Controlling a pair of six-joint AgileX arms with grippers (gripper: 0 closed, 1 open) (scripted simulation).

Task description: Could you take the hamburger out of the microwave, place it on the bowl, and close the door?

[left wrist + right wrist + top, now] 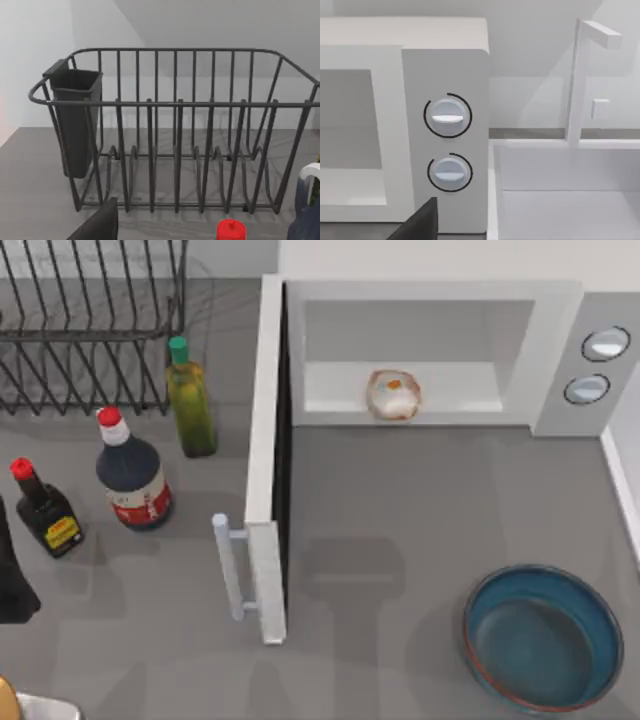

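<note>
The hamburger [393, 395] sat at the front edge of the white cavity floor of the microwave [430, 310], a little left of the opening's middle, with nothing touching it. The door [266, 470] stood swung fully open, edge-on to the top view, its handle [232, 565] pointing to the left side of the worktop [400, 500]. The bowl [545, 637] waited near the front right, well apart from the oven and with bare worktop between. By our judgement nothing of the task was yet done, and the step in hand was the reach into the cavity. We could not tell how far our grippers stood open; neither held anything that we could see. The right wrist view faced the two knobs [448, 116], so we judged our right arm the nearer one for the grasp. To do it well we would go in low and level under the cavity's top edge, close gently around the soft lump's middle, draw straight back out, and keep clear of the door. On the left stood three bottles [133, 475] and a rack [175, 130].
</note>
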